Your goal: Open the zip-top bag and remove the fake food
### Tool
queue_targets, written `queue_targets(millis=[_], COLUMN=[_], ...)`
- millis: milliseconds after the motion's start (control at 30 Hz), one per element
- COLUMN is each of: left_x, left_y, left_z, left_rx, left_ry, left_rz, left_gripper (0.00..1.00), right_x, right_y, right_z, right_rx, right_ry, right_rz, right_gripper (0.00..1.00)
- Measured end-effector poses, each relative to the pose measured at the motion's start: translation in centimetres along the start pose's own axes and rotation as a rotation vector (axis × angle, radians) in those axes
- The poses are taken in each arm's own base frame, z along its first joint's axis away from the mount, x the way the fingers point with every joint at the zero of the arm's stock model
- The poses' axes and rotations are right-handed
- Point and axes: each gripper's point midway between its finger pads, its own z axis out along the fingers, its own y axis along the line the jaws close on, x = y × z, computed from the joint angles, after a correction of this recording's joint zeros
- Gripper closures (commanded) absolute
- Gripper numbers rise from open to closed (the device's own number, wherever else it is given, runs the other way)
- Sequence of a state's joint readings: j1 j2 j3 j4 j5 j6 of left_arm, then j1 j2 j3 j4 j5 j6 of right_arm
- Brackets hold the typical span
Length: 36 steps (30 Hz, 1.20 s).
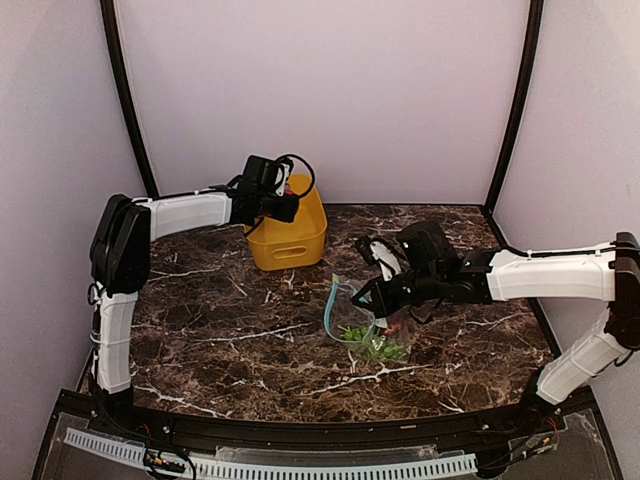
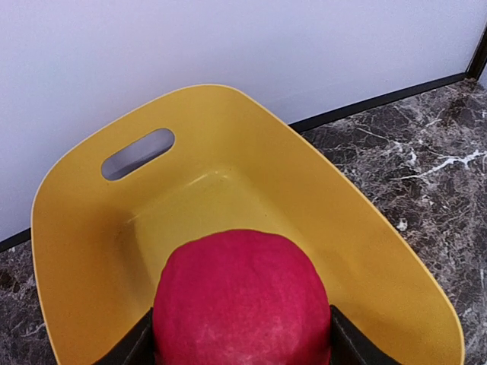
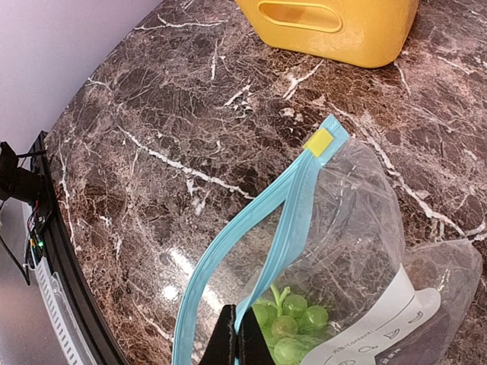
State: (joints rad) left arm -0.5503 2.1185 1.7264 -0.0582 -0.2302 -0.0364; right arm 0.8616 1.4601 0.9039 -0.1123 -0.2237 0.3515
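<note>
Left claw (image 1: 283, 207) clamps red fruit (image 2: 242, 296) over yellow bin (image 2: 365, 251); right claw (image 3: 237, 338) (arm low) pinches zip-top bag (image 3: 358, 228).

open table to the left and front; back corner and right centre are taken

your left pincer (image 1: 284, 208) hangs over the yellow bin (image 1: 300, 245), clamped on the red fruit (image 2: 242, 296), which blocks the bin's near end; what shows of the bin floor beyond it is bare, and the back wall stands just behind the bin. your right pincer (image 3: 235, 342) pinches the teal strip of the zip-top bag (image 3: 358, 228), holding the mouth up off the table (image 1: 200, 330) with the green grapes (image 3: 291, 318) inside. the right arm lies across the right side. you have a free strip of marble between bin and bag, and the left front lies open.
</note>
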Motion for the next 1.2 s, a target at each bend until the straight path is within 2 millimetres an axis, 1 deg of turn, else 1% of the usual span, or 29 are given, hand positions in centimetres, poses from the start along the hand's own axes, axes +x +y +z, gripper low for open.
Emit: queue_targets(millis=[100, 367, 500, 600, 667, 700, 733, 767, 800, 933, 1067, 1200], left_x=[0.2, 2.5, 3.5, 3.5, 3.3, 3.3, 3.3, 3.2, 3.2, 2.2, -0.3, -1.5], left_y=[0.5, 1.7, 2.3, 2.9, 3.3, 3.6, 3.7, 3.8, 3.9, 4.3, 4.5, 4.5], left_z=[2.4, 7.5, 9.1, 10.3, 10.9, 11.2, 11.4, 11.5, 11.6, 11.4, 10.6, 9.7], left_rx=[-0.012, -0.041, -0.054, -0.064, -0.069, -0.071, -0.072, -0.072, -0.073, -0.074, -0.076, -0.07], left_ry=[0.013, 0.074, 0.097, 0.097, 0.092, 0.09, 0.09, 0.09, 0.091, 0.083, 0.036, 0.021], left_rz=[0.005, 0.036, 0.049, 0.055, 0.054, 0.055, 0.056, 0.063, 0.065, 0.08, 0.088, 0.093], left_gripper=[0.45, 0.42, 0.38, 0.37, 0.32, 0.2, 0.15, 0.07, 0.03, 0.01, 0.01, 0.01], right_x=[0.0, -0.1, -0.1, -0.2, -0.2, -0.2, -0.2, -0.2, -0.2, -0.2, -0.2, -0.1], right_y=[-0.1, -0.3, -0.3, -0.4, -0.4, -0.4, -0.4, -0.4, -0.4, -0.4, -0.4, -0.4], right_z=[0.0, 0.0, 0.0, 0.0, -0.1, -0.1, -0.1, -0.1, -0.1, -0.1, -0.1, 0.0], right_rx=[0.002, 0.003, 0.003, 0.003, 0.003, 0.003, 0.003, 0.003, 0.003, 0.003, 0.003, 0.003], right_ry=[0.001, -0.004, -0.006, -0.007, -0.007, -0.007, -0.007, -0.007, -0.007, -0.006, -0.007, -0.005], right_rz=[0.0, 0.001, 0.002, 0.004, 0.005, 0.004, 0.005, 0.005, 0.005, 0.005, 0.005, 0.005], right_gripper=[1.0, 1.0, 1.0, 1.0, 1.0, 1.0, 1.0, 1.0, 1.0, 1.0, 1.0, 1.0])
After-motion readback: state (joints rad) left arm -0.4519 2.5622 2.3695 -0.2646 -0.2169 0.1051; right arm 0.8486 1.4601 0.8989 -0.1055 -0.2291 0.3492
